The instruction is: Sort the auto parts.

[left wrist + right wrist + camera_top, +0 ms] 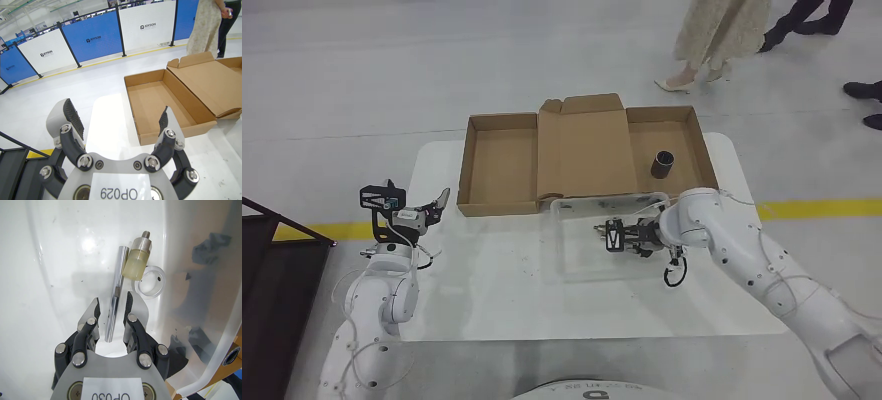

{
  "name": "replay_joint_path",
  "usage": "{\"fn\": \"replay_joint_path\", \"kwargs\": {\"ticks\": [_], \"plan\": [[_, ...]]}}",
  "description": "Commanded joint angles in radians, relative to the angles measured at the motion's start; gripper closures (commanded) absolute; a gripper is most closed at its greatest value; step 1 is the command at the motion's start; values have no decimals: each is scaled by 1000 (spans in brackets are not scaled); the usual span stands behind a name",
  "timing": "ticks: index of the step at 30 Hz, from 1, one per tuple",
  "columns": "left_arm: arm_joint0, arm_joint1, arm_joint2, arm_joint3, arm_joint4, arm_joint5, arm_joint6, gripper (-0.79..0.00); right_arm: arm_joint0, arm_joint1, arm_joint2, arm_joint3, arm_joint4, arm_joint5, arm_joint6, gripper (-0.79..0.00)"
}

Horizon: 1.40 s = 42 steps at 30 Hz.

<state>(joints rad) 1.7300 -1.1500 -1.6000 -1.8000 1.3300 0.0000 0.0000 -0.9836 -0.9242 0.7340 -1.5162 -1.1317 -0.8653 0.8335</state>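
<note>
The right claw sits low inside the white bin, its fingers partly spread on either side of a steel rod without clamping it. Just past its fingertips a stud with a yellowish sleeve lies alongside the rod's far end, touching a metal ring by the bin wall. The left claw is wide apart and empty above the counter, with the cardboard box ahead of it; a black cylinder stands in the box's far compartment.
</note>
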Motion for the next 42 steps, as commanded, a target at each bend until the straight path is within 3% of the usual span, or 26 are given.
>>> {"fn": "replay_joint_path", "kwargs": {"ticks": [1,39,40,42], "plan": [[0,0,0,0,0,0,0,-785,12,-7,-12,16,10,2,1,-283],[0,0,0,0,0,0,0,-785,19,-11,-18,24,15,4,2,-283],[0,0,0,0,0,0,0,-785,18,-12,-20,23,16,4,-4,-785],[0,0,0,0,0,0,0,-785,13,-11,-19,14,4,-1,-33,-785]]}}
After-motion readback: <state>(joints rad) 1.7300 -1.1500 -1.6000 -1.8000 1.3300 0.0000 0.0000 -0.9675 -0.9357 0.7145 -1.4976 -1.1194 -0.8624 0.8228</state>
